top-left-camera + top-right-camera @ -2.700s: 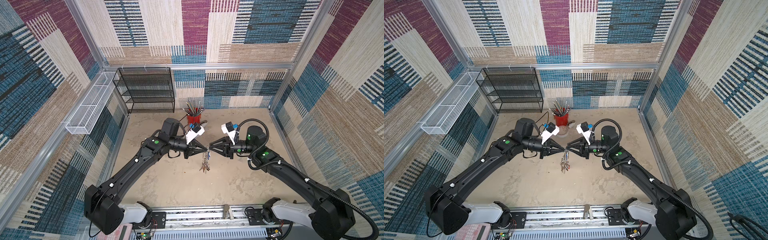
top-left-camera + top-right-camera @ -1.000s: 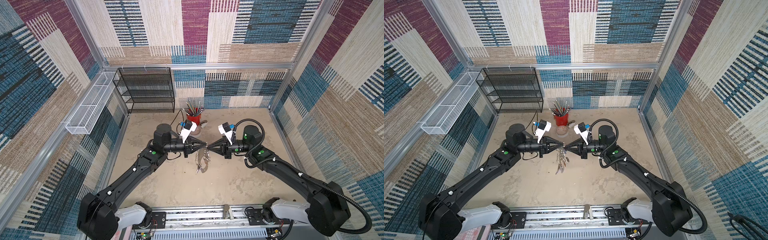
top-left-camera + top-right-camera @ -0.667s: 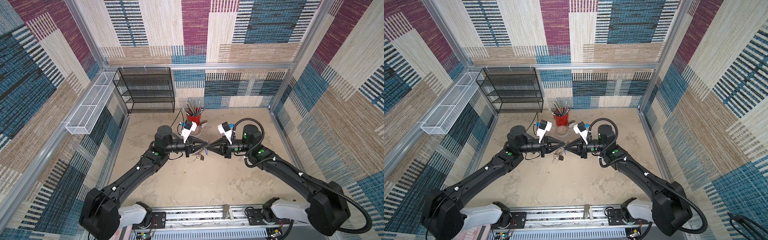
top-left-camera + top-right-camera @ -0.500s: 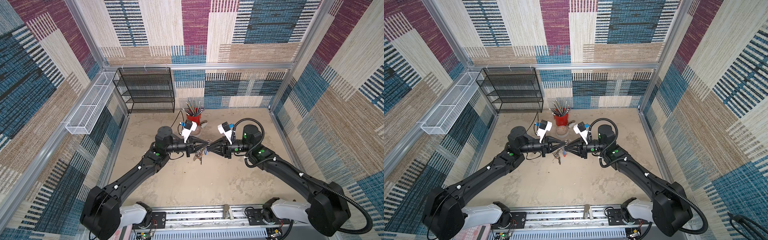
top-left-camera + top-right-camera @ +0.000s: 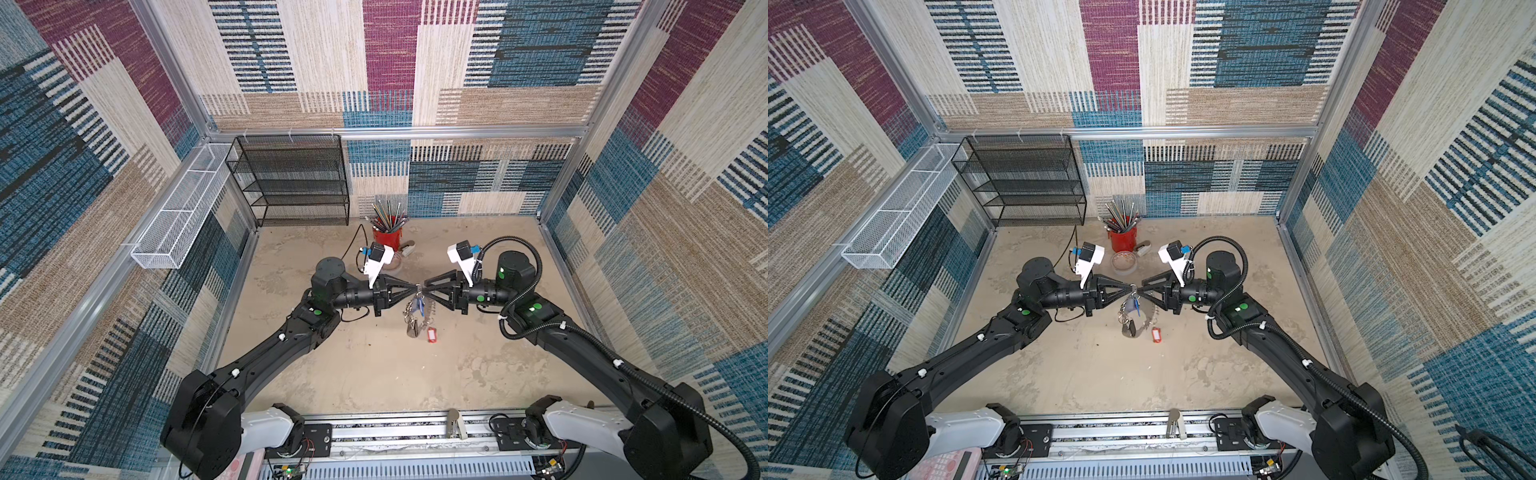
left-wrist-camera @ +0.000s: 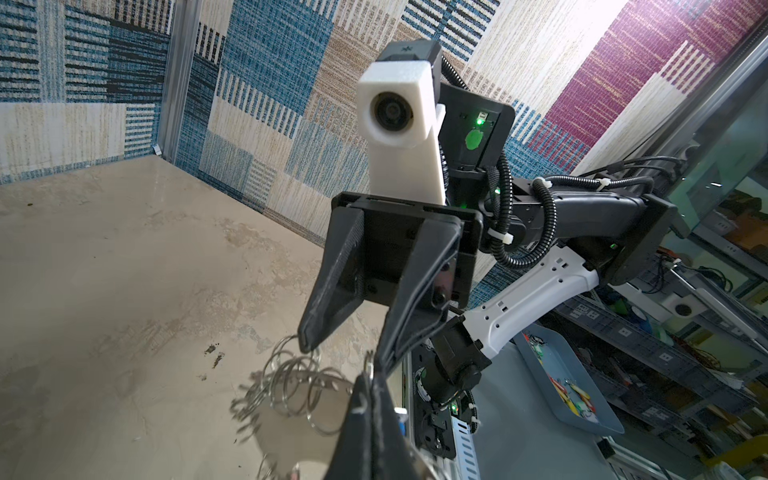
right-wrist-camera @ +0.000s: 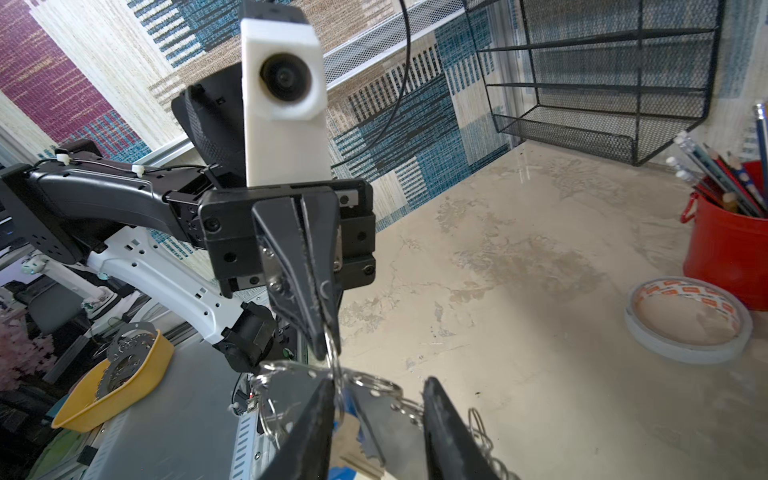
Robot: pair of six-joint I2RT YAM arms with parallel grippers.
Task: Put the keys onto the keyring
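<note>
Both grippers meet tip to tip above the middle of the table. My left gripper (image 5: 414,287) (image 5: 1130,287) is shut on one split ring of the keyring (image 5: 430,312), a grey plate edged with silver rings (image 6: 291,376) that hangs below the tips. My right gripper (image 5: 426,288) (image 7: 378,415) is open, its fingers (image 7: 440,424) straddling the plate (image 7: 388,419) without closing on it. A blue-tagged key (image 5: 420,306) and a dark-tagged one (image 5: 412,329) hang in the bundle. A red tag (image 5: 432,335) (image 5: 1155,335) is lowest, near the table.
A red cup of pencils (image 5: 387,239) and a tape roll (image 5: 1124,262) (image 7: 688,324) stand just behind the grippers. A black mesh shelf (image 5: 291,183) fills the back left corner. A white wire basket (image 5: 183,208) hangs on the left wall.
My right gripper's jaws have opened while both grippers stay tip to tip. The keyring bunched up, then dropped to hang from the left gripper alone.
</note>
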